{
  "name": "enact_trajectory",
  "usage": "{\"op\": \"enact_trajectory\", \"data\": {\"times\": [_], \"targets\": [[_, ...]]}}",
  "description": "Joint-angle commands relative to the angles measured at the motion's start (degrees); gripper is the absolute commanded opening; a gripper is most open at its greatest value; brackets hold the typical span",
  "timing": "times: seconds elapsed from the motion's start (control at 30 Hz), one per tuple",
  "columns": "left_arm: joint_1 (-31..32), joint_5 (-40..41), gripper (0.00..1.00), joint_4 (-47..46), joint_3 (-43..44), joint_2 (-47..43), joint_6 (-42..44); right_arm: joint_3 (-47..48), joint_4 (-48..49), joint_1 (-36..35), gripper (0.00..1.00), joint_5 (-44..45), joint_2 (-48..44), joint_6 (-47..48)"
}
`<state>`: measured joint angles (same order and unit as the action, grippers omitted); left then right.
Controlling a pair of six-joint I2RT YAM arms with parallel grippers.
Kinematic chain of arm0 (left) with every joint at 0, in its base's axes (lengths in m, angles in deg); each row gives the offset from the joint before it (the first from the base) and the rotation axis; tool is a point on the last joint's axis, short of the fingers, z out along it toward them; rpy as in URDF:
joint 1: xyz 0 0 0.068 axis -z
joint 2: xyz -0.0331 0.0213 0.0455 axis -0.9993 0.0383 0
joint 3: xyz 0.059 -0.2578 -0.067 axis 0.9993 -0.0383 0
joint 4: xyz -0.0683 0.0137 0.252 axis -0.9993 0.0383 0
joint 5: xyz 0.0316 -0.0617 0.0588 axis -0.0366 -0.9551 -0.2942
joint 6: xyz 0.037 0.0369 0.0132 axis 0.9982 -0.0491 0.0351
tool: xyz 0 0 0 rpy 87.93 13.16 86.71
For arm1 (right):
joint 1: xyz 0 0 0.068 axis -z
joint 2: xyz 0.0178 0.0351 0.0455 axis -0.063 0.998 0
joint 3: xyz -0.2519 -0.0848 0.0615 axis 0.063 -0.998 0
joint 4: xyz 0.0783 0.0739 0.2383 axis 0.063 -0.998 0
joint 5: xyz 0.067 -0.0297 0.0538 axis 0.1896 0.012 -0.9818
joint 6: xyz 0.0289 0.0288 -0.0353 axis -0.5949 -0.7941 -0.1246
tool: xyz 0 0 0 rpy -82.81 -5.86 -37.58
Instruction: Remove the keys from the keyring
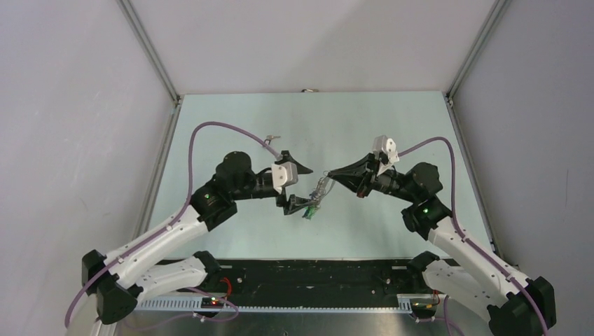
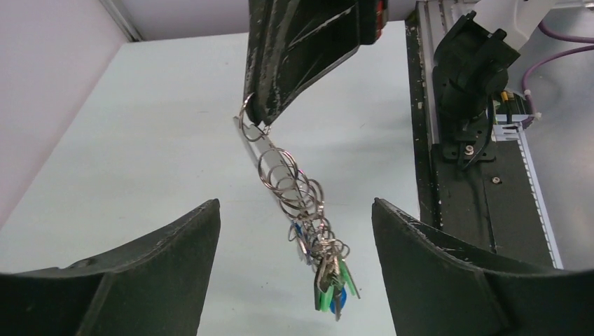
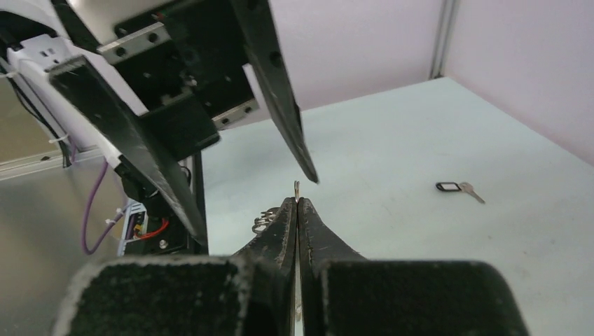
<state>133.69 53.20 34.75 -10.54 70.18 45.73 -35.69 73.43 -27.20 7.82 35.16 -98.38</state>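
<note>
- Keyring (image 2: 250,142) is up off the table (image 1: 350,119), around the middle of it. The right gripper (image 3: 298,203) has it by the top end.
- A string of split rings (image 2: 291,183) dangles from it. The keys (image 2: 329,294) are bunched at the bottom, green and blue heads showing. The lowest ones hang clear of the table.
- One black-tagged key (image 3: 455,187) lies flat on the table on its own, well away from the bunch, toward the far left.
- Right jaws are pressed tight together, pinching the keyring, with a sliver of metal poking out past the tips.
- The left gripper (image 2: 295,203) faces it head-on with its jaws spread wide. The hanging bunch sits in the gap, touching neither finger.
- Both arms reach in from the near edge with elbows bowed outward, grippers nose to nose.
</note>
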Motion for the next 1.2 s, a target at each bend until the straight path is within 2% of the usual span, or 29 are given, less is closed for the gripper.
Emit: {"op": "enact_trajectory", "data": {"times": [0.0, 0.2, 0.27, 0.33, 0.37, 0.4, 0.43, 0.5, 0.6, 0.67, 0.7, 0.73, 0.77, 0.8, 0.83, 0.87, 0.9, 0.97, 1.17], "targets": [[0.30, 0.78, 0.82, -1.73, 1.87, 1.30, -1.71, 3.38, 6.13, -2.62, 0.00, -1.65, 0.68, 0.59], [0.22, 0.94, 0.80, -1.77, 2.81, 2.86, -4.04, 4.61, 6.16, -6.03, 0.00, -0.95, 2.83, 2.47], [0.27, 1.89, 0.73, -1.72, 3.02, 3.02, -4.61, 5.08, 5.91, -7.32, 0.00, -1.16, 3.29, 3.55], [0.20, 2.56, 0.56, -1.72, 3.40, 3.16, -5.00, 5.40, 5.25, -8.41, 0.00, -1.14, 3.43, 4.71], [0.22, 2.82, 0.40, -1.72, 3.55, 3.25, -4.99, 5.44, 4.80, -8.71, 0.00, -0.73, 3.38, 5.33], [0.24, 3.12, 0.30, -1.72, 3.72, 3.33, -5.05, 5.48, 4.57, -9.02, 0.00, -0.46, 3.12, 5.51], [0.21, 3.84, 0.11, -1.76, 3.92, 3.38, -5.11, 5.48, 4.21, -9.06, 0.00, -0.01, 2.91, 5.75], [0.13, 4.94, 0.01, 0.19, 4.36, 3.44, -5.35, 5.47, 3.27, -9.10, 0.00, 0.70, 2.21, 6.31], [0.16, 5.25, 0.00, 1.57, 5.09, 3.12, -5.35, 5.57, 1.31, -9.02, 0.00, 2.24, 0.49, 7.36], [0.17, 5.68, 0.00, 1.79, 5.13, 2.65, -5.36, 5.57, -0.39, -8.82, 0.16, 2.88, -0.47, 7.92], [0.17, 5.93, 0.00, 1.84, 5.17, 2.34, -5.35, 5.53, -2.01, -8.52, 0.33, 3.23, -0.81, 8.38], [0.17, 6.08, 0.00, 1.81, 5.14, 2.21, -5.38, 5.51, -3.10, -8.41, 0.42, 4.34, -1.75, 8.53], [0.12, 6.19, 0.00, 1.80, 5.13, 1.94, -5.50, 5.45, -5.92, -7.96, 0.57, 4.93, -2.29, 9.14], [0.09, 6.06, 0.00, 1.80, 5.06, 1.79, -5.55, 5.47, -8.32, -7.69, 0.64, 5.73, -3.29, 10.11], [0.08, 5.79, 0.00, 1.82, 5.05, 1.62, -5.54, 5.49, -9.77, -7.12, 0.77, 6.02, -4.35, 11.11], [0.15, 5.06, 0.00, 1.81, 5.15, 1.50, -5.57, 5.44, -12.31, -6.79, 0.84, 6.57, -4.82, 12.65], [0.16, 4.63, 0.00, 1.80, 5.18, 1.26, -5.44, 5.30, -13.48, -5.99, 0.95, 6.84, -5.41, 13.25], [0.12, 2.98, 0.00, 1.86, 5.32, 0.92, -4.95, 5.24, -16.09, -4.57, 0.99, 6.57, -5.27, 14.74], [0.13, -3.10, 0.00, -0.62, 3.93, -1.50, -3.13, 5.23, -16.75, -2.49, 0.99, 1.14, -1.43, 17.22]]}}
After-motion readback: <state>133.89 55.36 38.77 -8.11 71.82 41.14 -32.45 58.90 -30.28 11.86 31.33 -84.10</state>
